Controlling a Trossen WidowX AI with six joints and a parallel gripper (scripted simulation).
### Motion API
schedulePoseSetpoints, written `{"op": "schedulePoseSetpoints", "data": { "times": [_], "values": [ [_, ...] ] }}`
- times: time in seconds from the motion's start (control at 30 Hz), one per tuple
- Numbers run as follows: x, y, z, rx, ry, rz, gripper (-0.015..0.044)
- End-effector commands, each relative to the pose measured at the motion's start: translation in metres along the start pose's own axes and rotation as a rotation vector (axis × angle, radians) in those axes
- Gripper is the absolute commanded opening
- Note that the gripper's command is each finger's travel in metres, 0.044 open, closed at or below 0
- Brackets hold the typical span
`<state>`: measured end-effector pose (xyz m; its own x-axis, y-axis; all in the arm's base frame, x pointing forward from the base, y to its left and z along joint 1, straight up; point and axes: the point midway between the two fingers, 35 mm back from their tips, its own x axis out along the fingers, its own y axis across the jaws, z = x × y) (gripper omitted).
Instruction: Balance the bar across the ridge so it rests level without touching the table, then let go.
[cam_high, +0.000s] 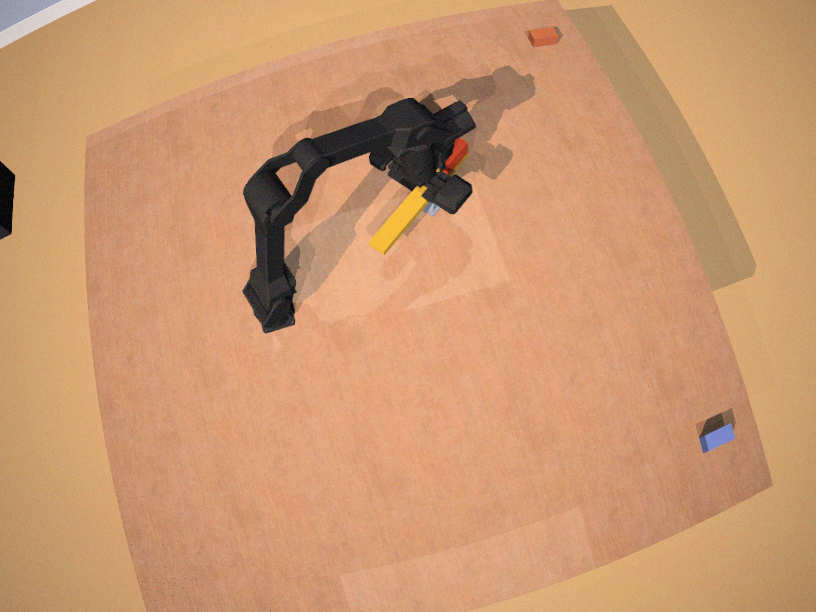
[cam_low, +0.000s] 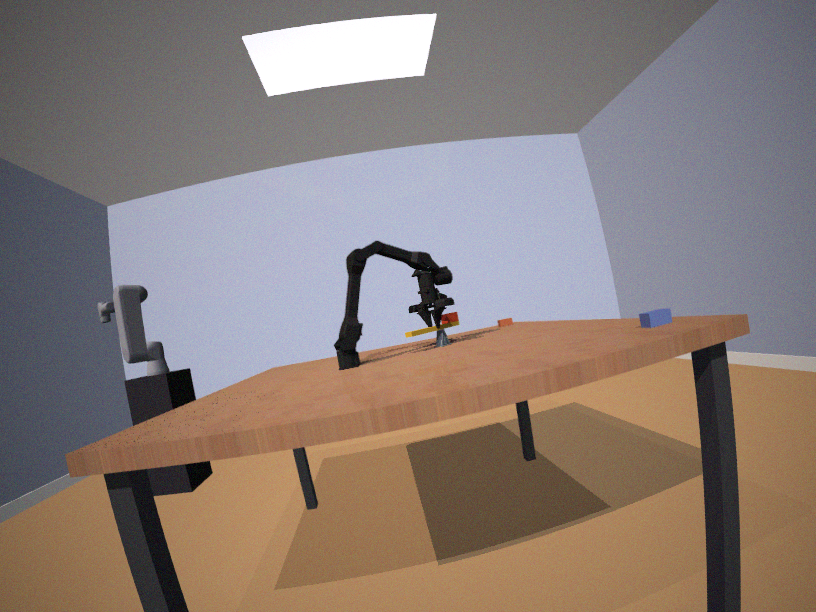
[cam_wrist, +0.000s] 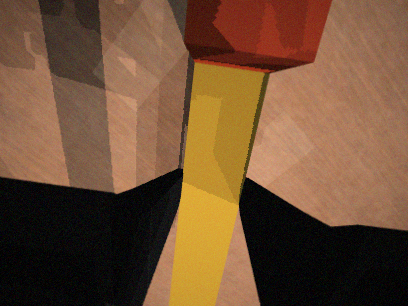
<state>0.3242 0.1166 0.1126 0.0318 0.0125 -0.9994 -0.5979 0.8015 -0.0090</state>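
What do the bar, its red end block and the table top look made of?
Bar: matte yellow, plain and grainless, maybe plastic or painted wood. Red end block: matte, flat colour, same guess. Table top: wood look, with grain streaks and plank lines on its edge.

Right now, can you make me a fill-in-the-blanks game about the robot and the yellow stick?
1. The gripper is shut on the yellow ____.
2. The block fixed on one end of the bar is coloured ____.
3. The small grey ridge sits right ____ the bar.
4. The block alone near the table's corner is coloured ____.

Missing words: bar; red; under; blue
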Motion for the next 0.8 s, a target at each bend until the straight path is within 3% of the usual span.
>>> {"op": "schedulePoseSetpoints", "data": {
  "times": [0.0,0.6,0.77],
  "values": [
    [0.0,0.0,0.0,0.0,0.0,0.0,0.0],
    [0.0,0.0,0.0,0.0,0.0,0.0,0.0],
    [0.0,0.0,0.0,0.0,0.0,0.0,0.0131]
  ]
}}
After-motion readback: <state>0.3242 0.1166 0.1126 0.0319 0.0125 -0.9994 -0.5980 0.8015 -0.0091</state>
